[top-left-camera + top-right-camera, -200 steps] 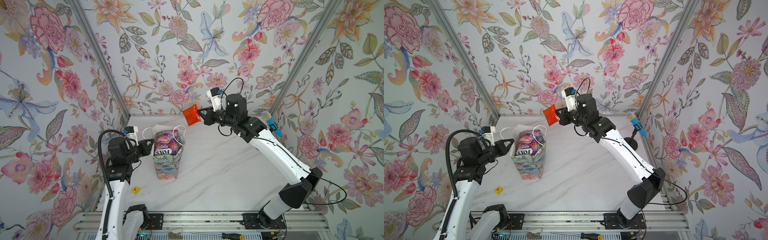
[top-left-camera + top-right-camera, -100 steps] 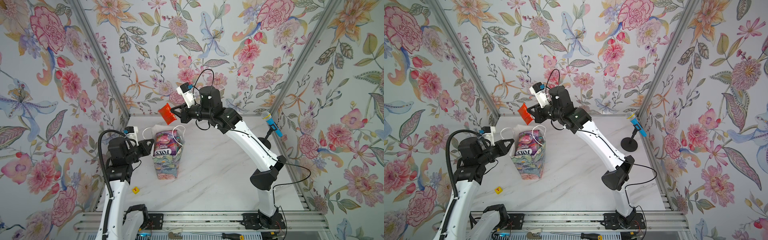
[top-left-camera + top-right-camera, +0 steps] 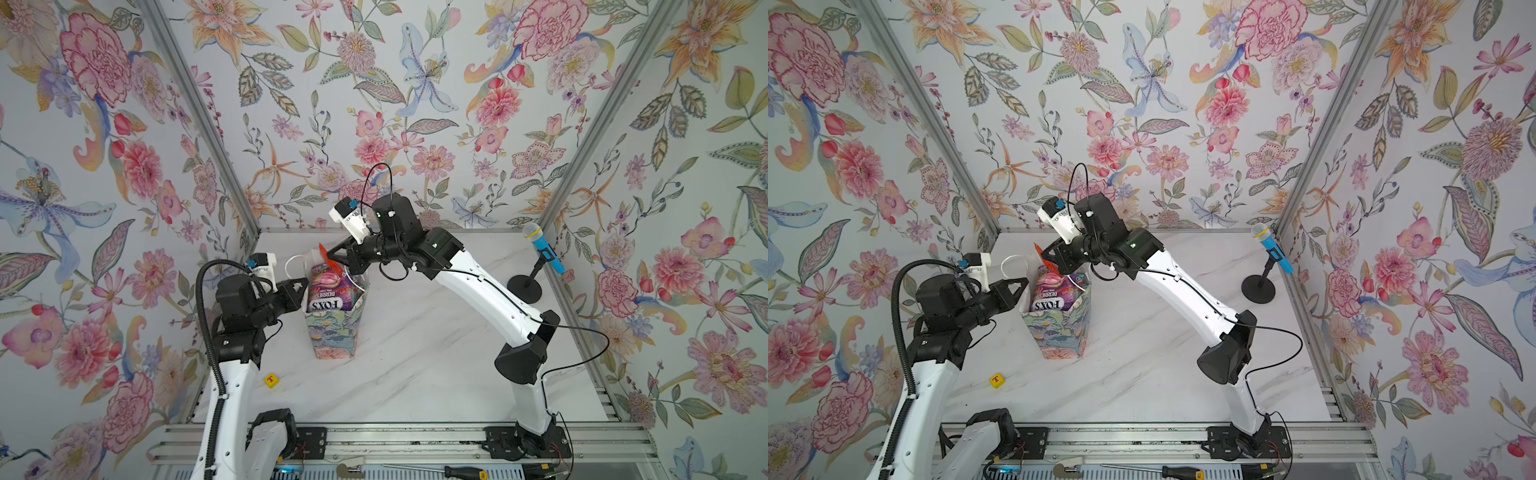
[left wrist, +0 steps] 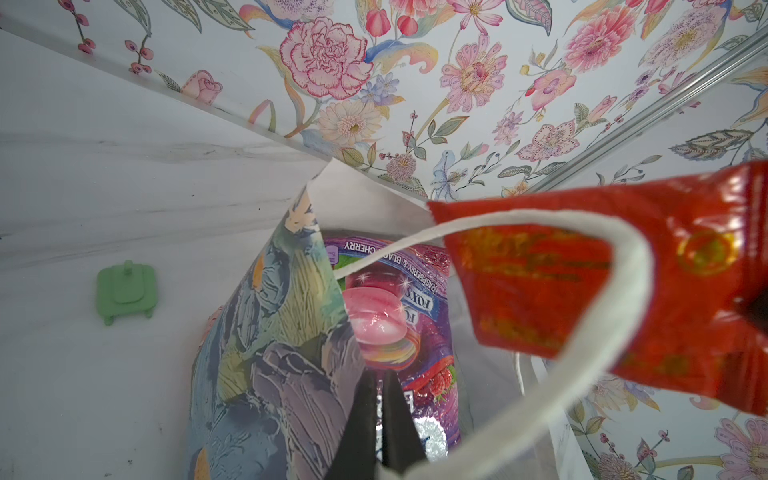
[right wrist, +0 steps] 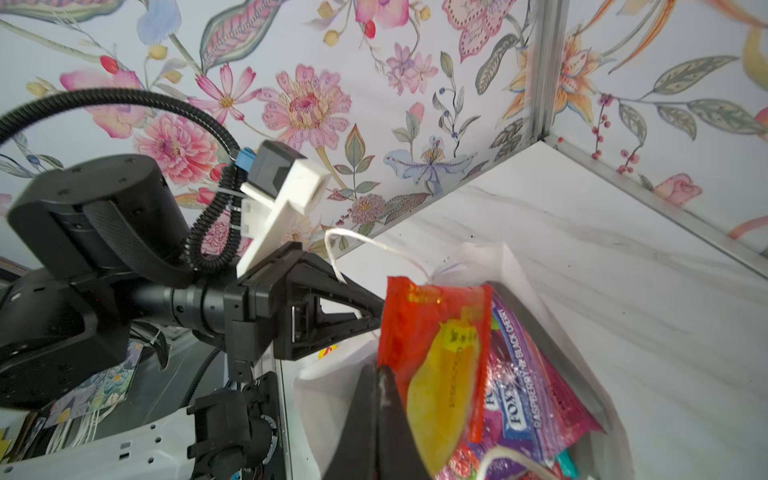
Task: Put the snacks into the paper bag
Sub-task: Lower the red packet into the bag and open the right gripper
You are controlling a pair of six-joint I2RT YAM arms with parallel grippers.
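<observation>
One glossy red-orange sachet, yellow-printed, clamped in our right hand, long axis along that hand, pointing over flowered paper bag, left hand pinching its rim

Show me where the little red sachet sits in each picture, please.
In a top view: the red sachet hangs just over the mouth of the paper bag, left of centre.
In a top view: the red sachet likewise hangs just over the bag's mouth.
Left wrist: the sachet is close up, behind the white cord handle.
Right wrist: it dangles over the bag's opening.
Shared landmark: the purple FOX'S packet inside the bag.
</observation>
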